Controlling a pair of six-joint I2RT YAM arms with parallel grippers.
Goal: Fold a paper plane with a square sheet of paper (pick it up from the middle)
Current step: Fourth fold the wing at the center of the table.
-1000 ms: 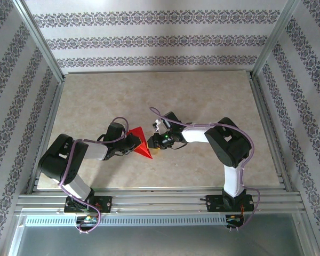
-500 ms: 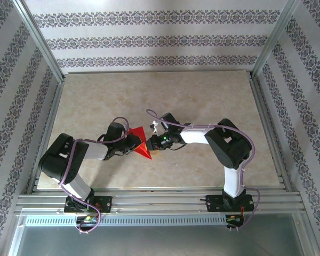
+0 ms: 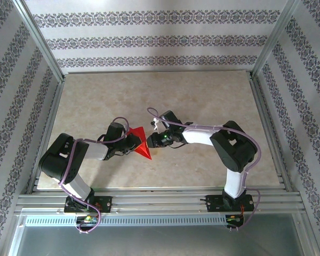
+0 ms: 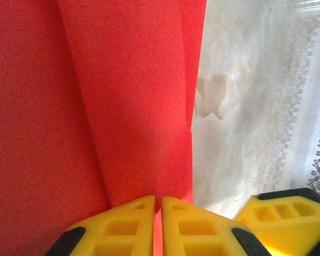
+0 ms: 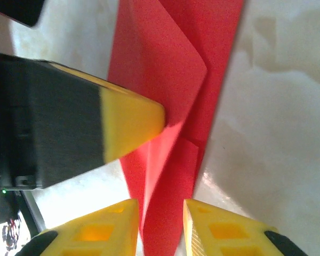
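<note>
One paper plane point(image 3: 140, 140), two end effectors point(image 3: 134, 144) point(image 3: 152, 143).

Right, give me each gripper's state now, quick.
Left gripper: closed, pinching the folded bright red paper sheet.
Right gripper: partly open, jaws astride that paper, no clamp visible.

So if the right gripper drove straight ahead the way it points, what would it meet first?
The red paper: the right gripper straddles its folded edge, so it would probably just slide further along it, though depth is unclear.
</note>
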